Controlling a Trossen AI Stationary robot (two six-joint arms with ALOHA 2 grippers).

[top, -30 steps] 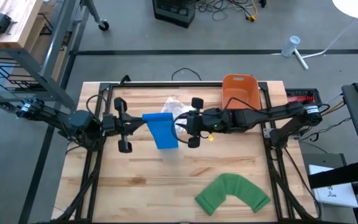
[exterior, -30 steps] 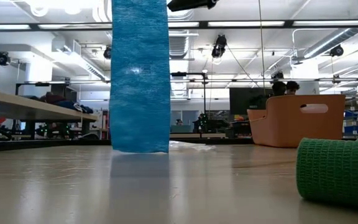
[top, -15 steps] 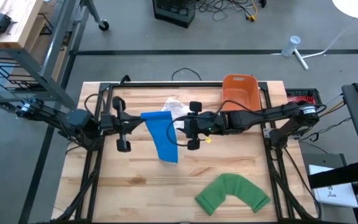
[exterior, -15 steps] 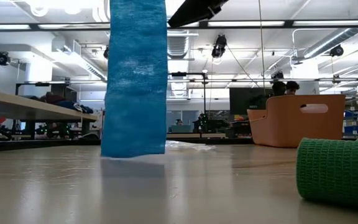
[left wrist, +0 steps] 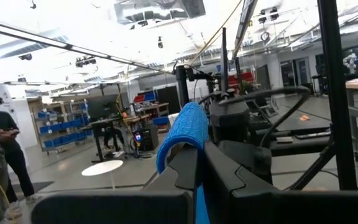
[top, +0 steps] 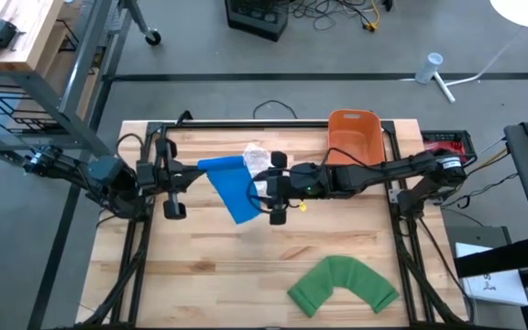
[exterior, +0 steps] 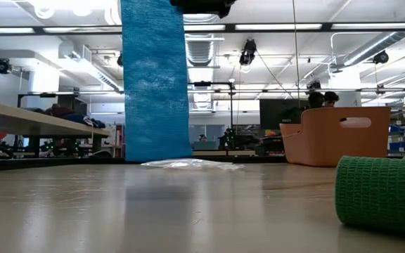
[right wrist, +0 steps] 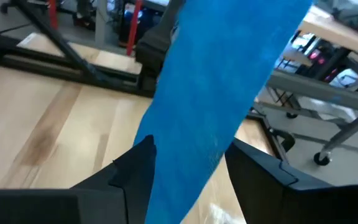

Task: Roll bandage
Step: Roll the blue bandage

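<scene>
Left claw (left wrist: pixel 197 171) clenched on blue bandage (top: pixel 232 186), right claw (right wrist: pixel 188 165) released, fingers astride it, strip's top cut off in low view

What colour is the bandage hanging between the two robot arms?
Blue. The bandage shows best in the low view.

blue bandage (exterior: pixel 153 81) top cut off, upper grip perhaps hidden
</scene>
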